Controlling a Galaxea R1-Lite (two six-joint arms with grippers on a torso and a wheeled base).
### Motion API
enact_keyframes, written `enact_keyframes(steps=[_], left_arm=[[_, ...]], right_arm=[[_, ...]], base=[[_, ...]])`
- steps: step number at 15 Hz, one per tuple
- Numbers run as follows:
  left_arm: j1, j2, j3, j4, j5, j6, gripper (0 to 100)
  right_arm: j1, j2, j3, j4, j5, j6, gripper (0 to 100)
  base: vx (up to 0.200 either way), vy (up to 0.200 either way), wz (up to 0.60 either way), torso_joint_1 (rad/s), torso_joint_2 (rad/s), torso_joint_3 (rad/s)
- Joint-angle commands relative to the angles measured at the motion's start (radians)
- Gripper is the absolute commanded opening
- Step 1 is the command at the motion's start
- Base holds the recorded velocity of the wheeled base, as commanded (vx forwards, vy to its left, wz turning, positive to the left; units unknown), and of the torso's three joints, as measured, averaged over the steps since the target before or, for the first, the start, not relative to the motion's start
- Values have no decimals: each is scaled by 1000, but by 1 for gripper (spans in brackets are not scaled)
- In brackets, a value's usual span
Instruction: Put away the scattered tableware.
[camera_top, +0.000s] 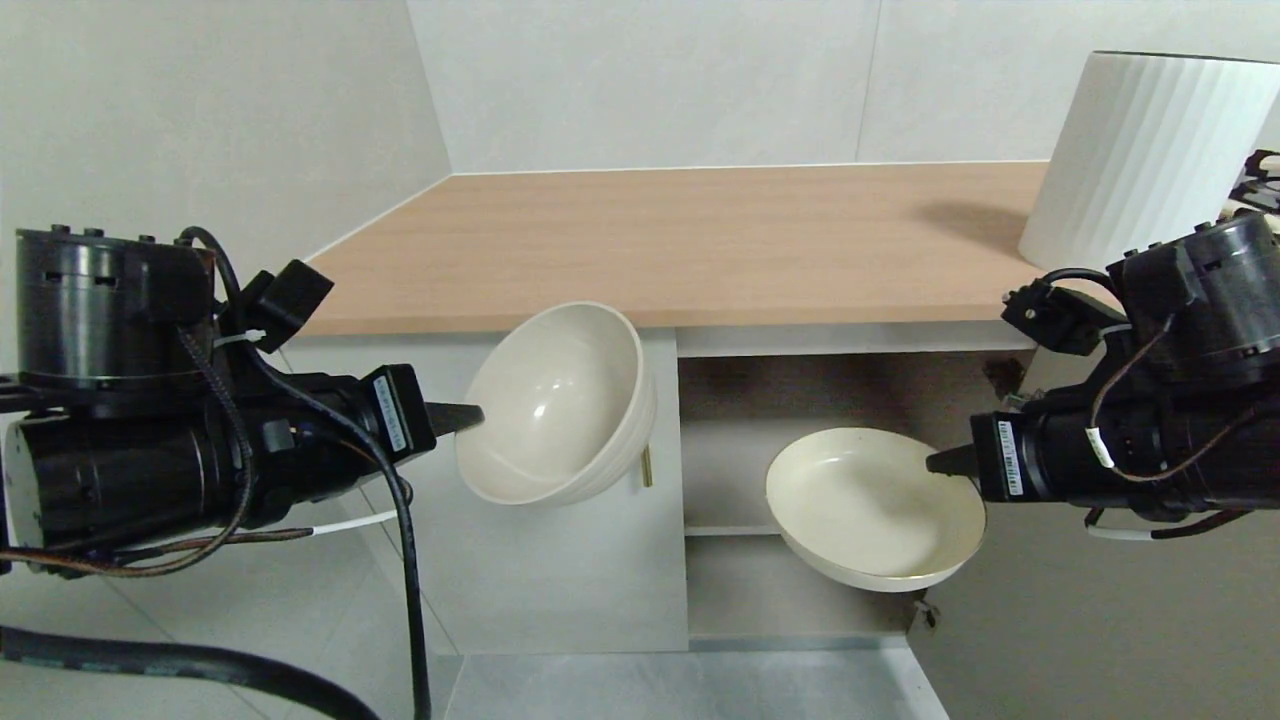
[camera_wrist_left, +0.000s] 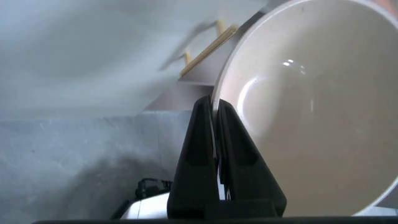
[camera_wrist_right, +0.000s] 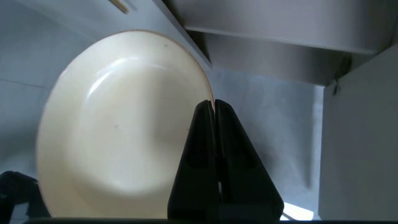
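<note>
Holding on the left: the left gripper (camera_top: 470, 415) is clamped on the rim of a deep cream bowl (camera_top: 555, 400). In the left wrist view both fingers (camera_wrist_left: 202, 143) press on the rim from each side.
Deep bowl: it hangs in the air at 3 o'clock from the left gripper, tilted so that its opening faces up and toward the robot. It is in front of the closed cabinet door (camera_top: 560, 580), and it touches nothing else that I can see.
Door handle: a small brass handle (camera_top: 647, 467) shows at 4 o'clock from the deep bowl, just beside its rim.
Countertop: the wooden countertop (camera_top: 700, 240) runs across at 12 o'clock above both dishes.
Open compartment: the open cabinet compartment (camera_top: 730, 480), with a shelf inside, is behind the second dish.
Shallow dish: a cream shallow plate (camera_top: 875, 505) hangs in front of this compartment at 9 o'clock from the right gripper, tilted a little toward the robot.
Holding on the right: the right gripper (camera_top: 935, 462) pinches the rim of the plate, its fingers (camera_wrist_right: 202, 143) closed on the edge.
Far right: a white ribbed cylinder (camera_top: 1140, 150) stands on the countertop at 1 o'clock.
Progress: I judge that the picking up is done for these two pieces.
Left to do: neither piece is on the shelf yet, so the placing inside and the release are left.
</note>
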Motion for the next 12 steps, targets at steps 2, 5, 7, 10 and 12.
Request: enact_keyframes(steps=[2, 5, 7, 10, 12], left_arm=[[0, 4, 0, -1, 0, 0, 0], [0, 4, 0, -1, 0, 0, 0], [0, 4, 0, -1, 0, 0, 0], [-1, 10, 1, -1, 0, 0, 0], [-11, 39, 6, -1, 1, 0, 0]], right_arm=[[0, 6, 0, 1, 0, 0, 0], [0, 13, 0, 1, 0, 0, 0], [0, 17, 0, 1, 0, 0, 0], [2, 37, 0, 1, 0, 0, 0], [2, 88, -2, -9, 0, 0, 0]], base=[[0, 0, 0, -132, 454, 322], [0, 0, 0, -87, 336, 245], [0, 0, 0, -19, 85, 36], [0, 0, 0, 0, 0, 0], [0, 0, 0, 0, 0, 0]])
